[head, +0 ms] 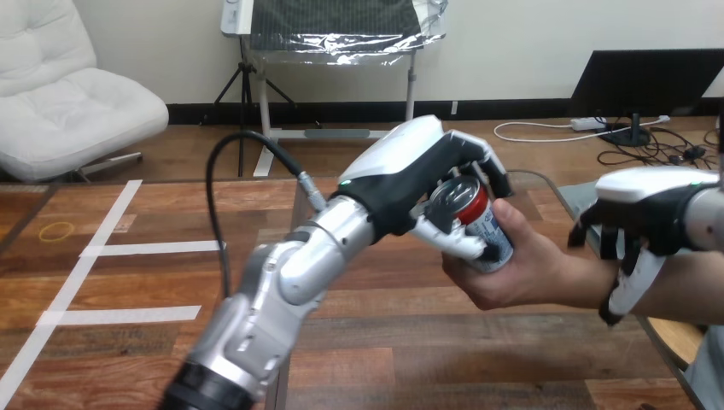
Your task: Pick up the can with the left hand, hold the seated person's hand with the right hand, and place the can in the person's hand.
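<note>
My left hand (410, 175) reaches across the middle of the view, its fingers and thumb curled round a red, white and blue can (478, 218) tilted a little. The can's lower end rests in the person's hand (512, 269), which comes in palm up from the right and curls around the can too. My right hand (645, 218) sits over the person's wrist at the right edge, fingers curled down around it.
The wooden table (410, 342) has white tape lines (128, 248) on its left part and a yellow rubber band (56, 231) at the far left. The person's grey trouser leg shows at the right behind the hands.
</note>
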